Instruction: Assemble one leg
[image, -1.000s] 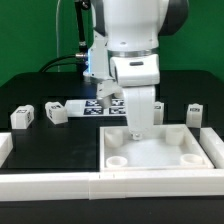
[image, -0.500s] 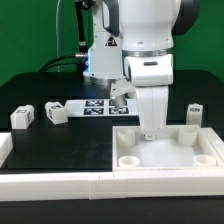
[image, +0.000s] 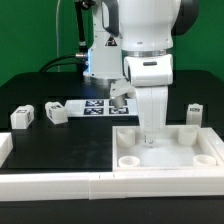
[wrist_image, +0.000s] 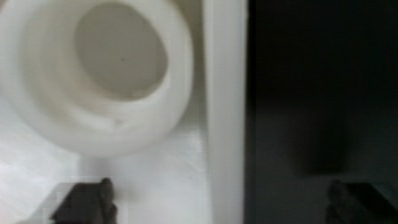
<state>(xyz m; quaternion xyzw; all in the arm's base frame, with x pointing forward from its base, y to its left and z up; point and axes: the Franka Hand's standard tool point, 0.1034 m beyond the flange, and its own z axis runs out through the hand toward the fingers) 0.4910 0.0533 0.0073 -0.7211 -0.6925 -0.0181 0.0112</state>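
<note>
Three legs (image: 22, 117) (image: 55, 112) (image: 195, 112), one tray (image: 168, 172), one marker board (image: 95, 107).

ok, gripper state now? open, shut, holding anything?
Gripper: open, jaws wide apart astride the edge of the large white square tray-like piece, clamping nothing.

Ext. view bright, evenly lit; white tray (image: 175, 152) washed out vs dark bench (image: 60, 145). Wrist view v. blurry, half black; pincer (wrist_image: 222, 203) tips smeared.
</note>
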